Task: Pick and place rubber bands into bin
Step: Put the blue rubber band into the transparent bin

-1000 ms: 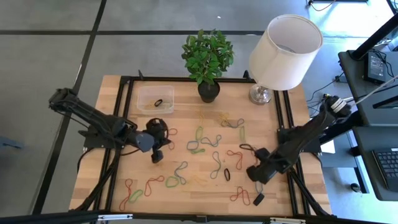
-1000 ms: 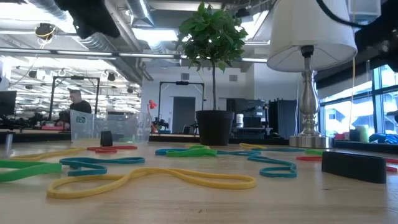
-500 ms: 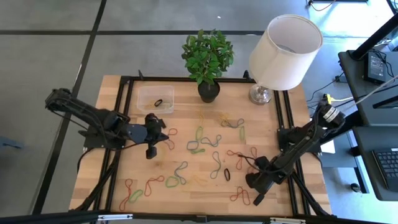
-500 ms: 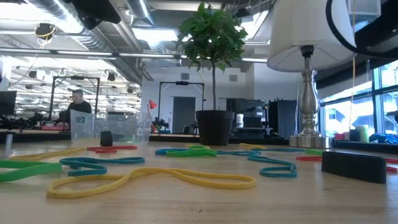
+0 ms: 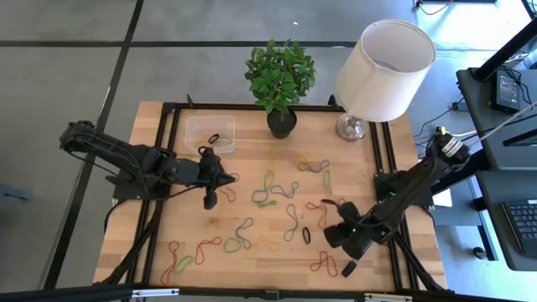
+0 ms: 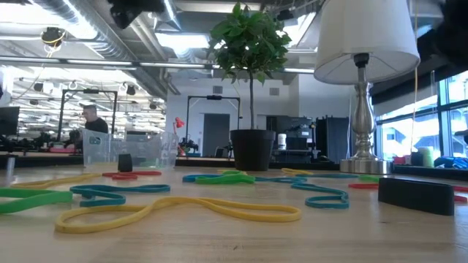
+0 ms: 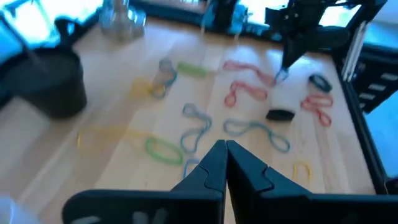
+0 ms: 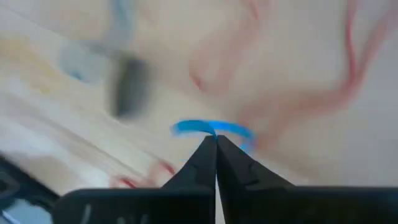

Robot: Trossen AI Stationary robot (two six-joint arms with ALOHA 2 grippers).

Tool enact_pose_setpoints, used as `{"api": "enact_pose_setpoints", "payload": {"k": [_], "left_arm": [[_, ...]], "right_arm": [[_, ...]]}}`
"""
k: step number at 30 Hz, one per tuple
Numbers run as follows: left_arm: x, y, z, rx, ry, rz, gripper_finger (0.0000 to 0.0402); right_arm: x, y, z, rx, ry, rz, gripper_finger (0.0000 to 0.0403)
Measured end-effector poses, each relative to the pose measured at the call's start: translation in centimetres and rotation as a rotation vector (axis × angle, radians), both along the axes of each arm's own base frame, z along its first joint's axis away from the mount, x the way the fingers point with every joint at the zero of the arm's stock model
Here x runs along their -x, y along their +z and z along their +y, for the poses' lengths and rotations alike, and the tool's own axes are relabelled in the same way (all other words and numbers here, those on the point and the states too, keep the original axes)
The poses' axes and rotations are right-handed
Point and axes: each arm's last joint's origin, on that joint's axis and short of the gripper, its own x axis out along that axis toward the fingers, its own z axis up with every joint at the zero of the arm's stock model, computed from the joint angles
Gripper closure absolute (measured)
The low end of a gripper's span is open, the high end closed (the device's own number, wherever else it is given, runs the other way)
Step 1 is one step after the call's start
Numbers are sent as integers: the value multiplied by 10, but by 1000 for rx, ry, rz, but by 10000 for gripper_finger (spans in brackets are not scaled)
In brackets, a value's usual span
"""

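Your wooden table (image 5: 252,260) has rubber bands (image 5: 268,189) strewn centrally; the clear bin (image 5: 210,134) sits at eleven o'clock. Your right gripper (image 8: 216,138), at five o'clock, is pinched on a blue band (image 8: 211,129): carry it binward, clearing the plant pot (image 5: 282,123). Your left gripper (image 7: 225,148) hovers closed, empty, beside the bin.

Two dark jointed arms, each gripper (image 7: 225,163) with tapered black fingers.

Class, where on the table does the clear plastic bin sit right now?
In the high view, the bin sits at the table's far edge on the left arm's side, just left of the black plant pot, with one dark rubber band inside.
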Motion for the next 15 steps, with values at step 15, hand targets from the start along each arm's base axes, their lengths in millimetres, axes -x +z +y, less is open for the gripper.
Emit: {"api": "enact_pose_setpoints", "payload": {"k": [15], "left_arm": [[-66,-3,-19,-166,-47,-303,237]], "right_arm": [[-66,132,-83,636,480,-346,402]]}}
